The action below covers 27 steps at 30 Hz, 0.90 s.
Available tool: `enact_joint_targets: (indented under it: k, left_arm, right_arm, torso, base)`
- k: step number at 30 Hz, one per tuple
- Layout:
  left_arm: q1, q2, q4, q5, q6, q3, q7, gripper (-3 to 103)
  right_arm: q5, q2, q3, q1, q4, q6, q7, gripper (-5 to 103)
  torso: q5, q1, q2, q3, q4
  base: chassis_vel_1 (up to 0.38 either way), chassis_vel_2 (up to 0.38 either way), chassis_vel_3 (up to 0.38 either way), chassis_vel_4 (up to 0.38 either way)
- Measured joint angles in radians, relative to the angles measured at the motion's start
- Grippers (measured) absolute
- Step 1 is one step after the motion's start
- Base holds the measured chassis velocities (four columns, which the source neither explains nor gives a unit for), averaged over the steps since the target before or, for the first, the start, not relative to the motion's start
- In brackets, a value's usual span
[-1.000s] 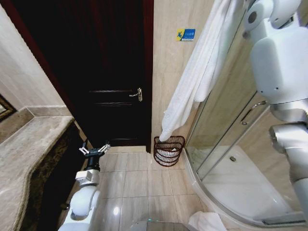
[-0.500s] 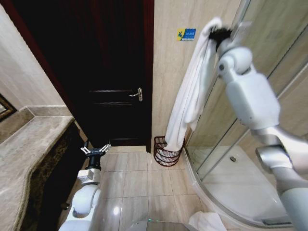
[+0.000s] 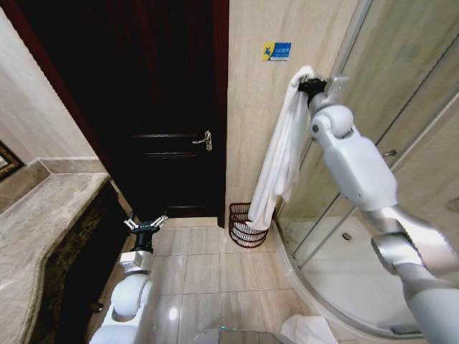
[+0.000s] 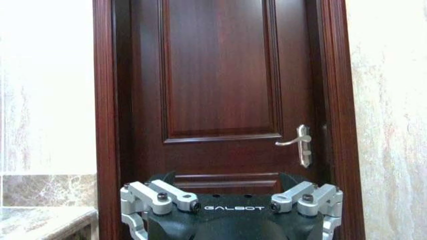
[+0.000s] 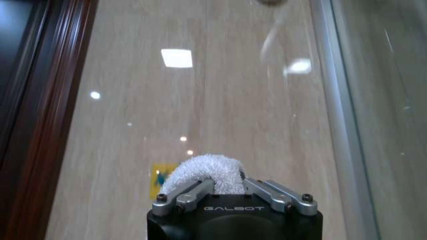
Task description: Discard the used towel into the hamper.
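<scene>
Right gripper (image 3: pixel 313 86): lowered since a second ago, clamped on white towel (image 3: pixel 281 154).
Towel tail: now dipped into hamper (image 3: pixel 247 226); release pending.
Left gripper (image 3: pixel 144 224): spread, parked low by the door (image 3: pixel 165 107).

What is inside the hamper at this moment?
The lower end of the white towel hangs into the hamper, held up by the right pincer. The hamper's bottom is covered, so any other contents cannot be seen.
</scene>
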Motion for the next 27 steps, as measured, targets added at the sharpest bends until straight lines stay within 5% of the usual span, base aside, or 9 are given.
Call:
enact_joint_targets:
  k: [7,14,27]
  left_arm:
    - [0.002,-0.002,-0.003,-0.002,-0.007,-0.002,0.0,100]
    - [0.001,-0.004,-0.007,-0.002,-0.009,-0.001,0.0,100]
    - [0.007,-0.015,-0.01,-0.002,-0.021,-0.002,0.0,100]
  right_arm:
    - [-0.007,0.076,-0.016,0.094,-0.076,0.004,0.019,2]
    - [-0.026,0.116,-0.019,0.031,-0.121,0.022,0.023,2]
    - [-0.101,0.062,0.002,-0.2,-0.123,0.07,-0.007,2]
  torso:
    - [-0.0003,0.0,0.0,0.0,-0.0003]
    - [0.0,0.0,0.0,0.0,0.0]
    - [0.0003,0.0,0.0,0.0,-0.0004]
  base:
    - [0.0,0.0,0.0,0.0]
    - [0.0,0.0,0.0,0.0]
    - [0.0,0.0,0.0,0.0]
